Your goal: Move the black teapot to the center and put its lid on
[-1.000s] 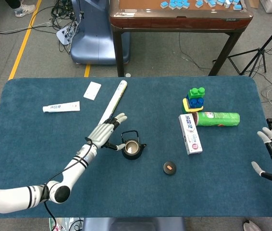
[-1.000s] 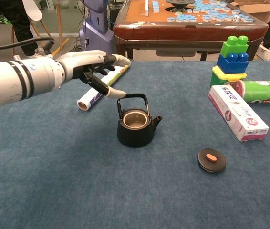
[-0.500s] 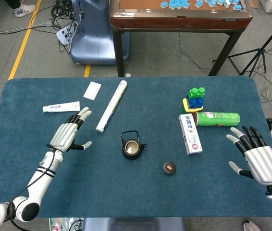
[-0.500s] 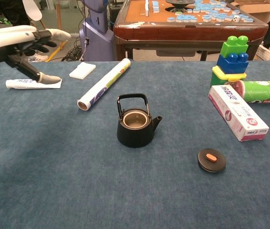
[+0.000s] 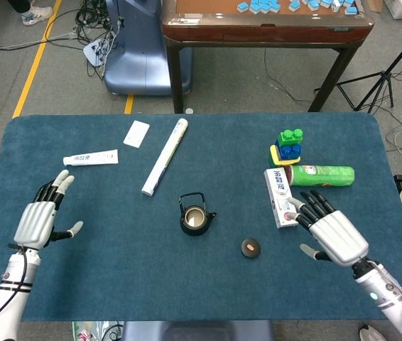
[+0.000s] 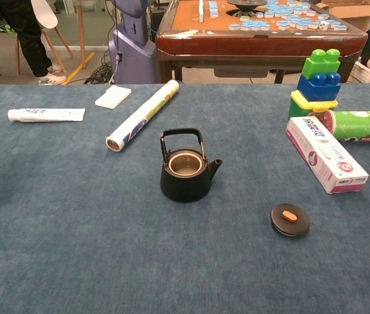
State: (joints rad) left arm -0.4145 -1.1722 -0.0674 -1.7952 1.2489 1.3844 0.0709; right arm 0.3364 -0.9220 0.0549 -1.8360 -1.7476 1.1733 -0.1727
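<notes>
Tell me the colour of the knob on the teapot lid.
Orange, on the black lid; clearest in the chest view.

I see the black teapot (image 5: 195, 217) upright and open near the middle of the surface (image 5: 116, 249), handle raised. Its lid (image 5: 251, 247), orange knob up, lies apart, toward its spout side.

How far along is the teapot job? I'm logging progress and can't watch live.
Done: the black teapot stands upright near the middle of the table, handle up, mouth uncovered. In hand: nothing; the left hand and the right hand are both open and apart from everything, the right one nearer the lid. Left: pick up the lid, which lies on the cloth, and set it on the pot.
</notes>
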